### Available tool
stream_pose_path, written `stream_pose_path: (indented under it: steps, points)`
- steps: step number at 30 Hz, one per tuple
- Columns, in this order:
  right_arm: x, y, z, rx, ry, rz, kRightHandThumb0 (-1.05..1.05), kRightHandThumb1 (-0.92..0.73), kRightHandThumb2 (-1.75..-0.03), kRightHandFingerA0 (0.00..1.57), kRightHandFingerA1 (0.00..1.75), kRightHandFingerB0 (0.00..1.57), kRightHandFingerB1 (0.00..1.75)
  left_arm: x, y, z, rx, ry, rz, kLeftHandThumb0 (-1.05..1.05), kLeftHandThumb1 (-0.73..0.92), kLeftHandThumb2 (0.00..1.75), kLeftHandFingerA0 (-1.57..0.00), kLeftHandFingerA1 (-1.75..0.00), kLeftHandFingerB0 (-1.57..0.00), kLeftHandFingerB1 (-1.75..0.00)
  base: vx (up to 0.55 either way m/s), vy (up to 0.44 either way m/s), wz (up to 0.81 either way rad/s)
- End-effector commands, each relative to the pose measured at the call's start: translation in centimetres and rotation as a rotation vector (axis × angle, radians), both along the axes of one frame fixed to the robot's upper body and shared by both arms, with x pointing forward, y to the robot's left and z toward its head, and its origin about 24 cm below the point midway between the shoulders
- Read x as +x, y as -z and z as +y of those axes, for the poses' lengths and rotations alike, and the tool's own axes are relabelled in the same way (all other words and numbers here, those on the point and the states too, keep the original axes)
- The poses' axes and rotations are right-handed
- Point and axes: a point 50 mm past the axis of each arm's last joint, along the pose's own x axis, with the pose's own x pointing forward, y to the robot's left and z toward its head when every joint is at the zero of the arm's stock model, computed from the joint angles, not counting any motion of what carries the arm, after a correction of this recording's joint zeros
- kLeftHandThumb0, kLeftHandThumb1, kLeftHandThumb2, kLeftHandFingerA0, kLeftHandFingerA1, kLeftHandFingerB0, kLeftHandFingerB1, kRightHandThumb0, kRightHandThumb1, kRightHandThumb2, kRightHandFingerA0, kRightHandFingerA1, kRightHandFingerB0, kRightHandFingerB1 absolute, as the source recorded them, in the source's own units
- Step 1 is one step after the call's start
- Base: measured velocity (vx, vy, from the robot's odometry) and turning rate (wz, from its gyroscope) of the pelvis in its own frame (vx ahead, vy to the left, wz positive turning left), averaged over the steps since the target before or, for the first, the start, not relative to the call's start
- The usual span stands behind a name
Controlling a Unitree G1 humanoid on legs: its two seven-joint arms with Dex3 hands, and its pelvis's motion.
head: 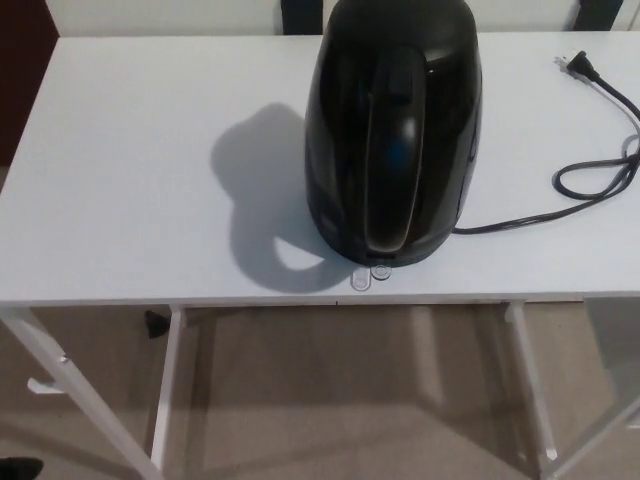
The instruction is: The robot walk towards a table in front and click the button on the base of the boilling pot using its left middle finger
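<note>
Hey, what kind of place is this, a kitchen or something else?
Probably an ordinary indoor room set up for a test, not clearly a kitchen. A black kettle stands on a plain white table, its power cord lies unplugged beside it, and the floor looks like beige carpet.

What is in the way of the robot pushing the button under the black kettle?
Nothing visible. The button pokes out at the base of the black kettle, at the near edge of the white table, with bare tabletop around it. The power cord lies off to the right. Only the tip of the left hand shows, at the bottom left corner.
</note>
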Motion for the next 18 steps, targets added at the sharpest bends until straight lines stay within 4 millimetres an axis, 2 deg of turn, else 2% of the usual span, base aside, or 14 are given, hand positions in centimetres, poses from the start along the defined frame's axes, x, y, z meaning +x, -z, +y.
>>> stream_pose_path:
  steps: [1, 5, 6, 7, 8, 9, 10, 11, 12, 13, 15, 16, 17, 18]
  points:
    - [0.1, -0.1, -0.6, -0.033, 0.002, 0.008, -0.37, -0.57, -0.57, 0.9, 0.5, 0.53, 0.41, 0.2, -0.4, 0.2, 0.04, 0.04, -0.011, -0.54, 0.43, 0.74, -0.52, -0.49, -0.4, -0.45, 0.0, 0.0, 0.0]
    - [0.9, -0.5, -1.1, -0.023, 0.014, 0.0, -0.34, -0.58, -0.57, 0.89, 0.51, 0.52, 0.4, 1.1, -0.3, -2.6, 0.081, 0.249, -0.073, -0.57, 0.46, 0.77, -0.49, -0.49, -0.34, -0.44, 0.0, 0.0, 0.0]
    - [1.0, -0.6, -1.1, -0.021, 0.016, -0.001, -0.35, -0.58, -0.57, 0.89, 0.5, 0.52, 0.41, 1.2, -0.4, -3.6, 0.1, 0.331, -0.093, -0.53, 0.57, 0.58, -0.54, -0.37, -0.39, -0.34, 0.0, 0.0, 0.0]
    - [1.1, -0.6, -1.2, -0.02, 0.018, 0.0, -0.35, -0.58, -0.57, 0.89, 0.5, 0.52, 0.41, 1.2, -0.5, -4.6, 0.127, 0.409, -0.116, -0.53, 0.57, 0.58, -0.54, -0.37, -0.39, -0.34, 0.0, 0.0, 0.0]
    - [0.8, -0.6, -1.3, -0.021, 0.014, 0.004, -0.35, -0.57, -0.57, 0.87, 0.5, 0.52, 0.41, 0.9, -0.4, -6.5, 0.155, 0.555, -0.153, -0.56, 0.51, 0.78, -0.4, -0.46, -0.29, -0.42, 0.0, 0.0, 0.0]
    - [0.7, -0.5, -1.2, -0.021, 0.007, 0.004, -0.36, -0.56, -0.56, 0.87, 0.5, 0.53, 0.41, 0.5, -0.6, -8.3, 0.209, 0.711, -0.199, -0.57, 0.53, 0.79, -0.38, -0.46, -0.27, -0.42, 0.0, 0.0, 0.0]
    - [0.7, -0.5, -1.2, -0.022, 0.004, 0.004, -0.36, -0.56, -0.57, 0.87, 0.5, 0.53, 0.41, 0.5, -0.6, -8.8, 0.248, 0.774, -0.207, -0.52, 0.67, 0.6, -0.41, -0.33, -0.27, -0.3, 0.0, 0.0, 0.0]
    - [0.7, -0.5, -1.2, -0.023, 0.0, 0.004, -0.36, -0.56, -0.57, 0.87, 0.5, 0.53, 0.41, 0.4, -0.7, -9.4, 0.298, 0.852, -0.217, -0.52, 0.67, 0.6, -0.41, -0.33, -0.27, -0.3, 0.0, 0.0, 0.0]
    - [0.7, -0.4, -1.0, -0.024, -0.003, 0.008, -0.35, -0.56, -0.57, 0.87, 0.5, 0.53, 0.41, 0.2, -1.0, -10.4, 0.34, 0.979, -0.243, -0.38, 0.51, 0.97, -0.3, -0.56, -0.06, -0.45, 0.0, 0.0, 0.0]
    - [0.6, -0.4, -1.0, -0.021, 0.004, 0.013, -0.34, -0.56, -0.57, 0.88, 0.49, 0.53, 0.4, 0.3, -1.6, -11.9, 0.397, 1.127, -0.29, -0.56, 0.6, 0.83, -0.24, -0.43, -0.09, -0.38, 0.0, 0.0, 0.0]
    - [0.5, -0.3, -1.0, -0.016, 0.011, 0.016, -0.35, -0.57, -0.57, 0.88, 0.5, 0.53, 0.4, 0.3, -2.2, -13.5, 0.434, 1.254, -0.352, -0.56, 0.62, 0.83, -0.2, -0.41, -0.1, -0.38, 0.0, 0.0, 0.0]
    - [0.5, -0.3, -1.0, -0.017, 0.012, 0.017, -0.35, -0.57, -0.57, 0.87, 0.5, 0.52, 0.4, 0.3, -2.4, -14.0, 0.439, 1.286, -0.378, -0.49, 0.77, 0.65, -0.24, -0.29, -0.14, -0.27, 0.0, 0.0, 0.0]
    - [0.7, -0.4, -1.0, -0.017, 0.013, 0.009, -0.34, -0.58, -0.57, 0.86, 0.5, 0.52, 0.41, 0.7, -3.2, -15.4, 0.437, 1.351, -0.437, -0.45, 0.79, 0.65, -0.2, -0.28, -0.14, -0.27, 0.0, 0.0, 0.0]
    - [0.8, -0.5, -1.1, -0.018, 0.013, 0.005, -0.36, -0.57, -0.57, 0.87, 0.5, 0.53, 0.41, 0.9, -3.7, -16.3, 0.45, 1.399, -0.472, -0.27, 0.69, 1.15, 0.0, -0.48, 0.0, -0.48, 0.0, 0.0, 0.0]
